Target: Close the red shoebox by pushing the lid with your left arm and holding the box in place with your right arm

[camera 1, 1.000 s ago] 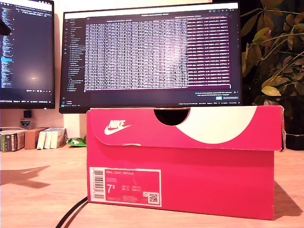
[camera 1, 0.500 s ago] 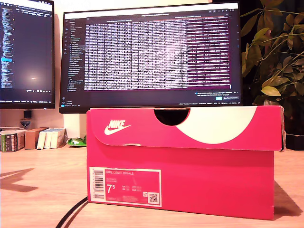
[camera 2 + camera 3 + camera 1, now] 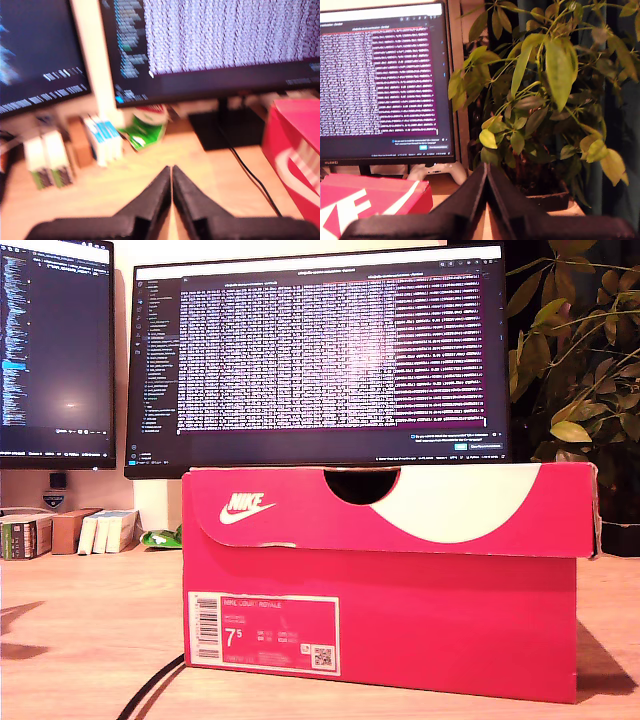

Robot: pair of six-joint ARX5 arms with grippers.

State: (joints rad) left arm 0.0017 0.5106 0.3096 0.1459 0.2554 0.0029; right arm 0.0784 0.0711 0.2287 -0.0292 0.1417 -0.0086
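The red shoebox (image 3: 385,580) is sitting on the worktop (image 3: 90,640) with its lid (image 3: 400,505) lying flat on top, filling the exterior view from 6 to 3 o'clock. My first claw (image 3: 171,172) is hanging with tips together, clear of the box. My second claw (image 3: 487,170) is likewise pressed together, holding nothing.

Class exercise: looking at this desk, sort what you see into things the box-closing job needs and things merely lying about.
Belongs to the job:
red shoebox
its lid, already down
my first gripper, shut
my second gripper, shut

Just lying about:
two monitors
potted plant
small boxes
green packet
black cable
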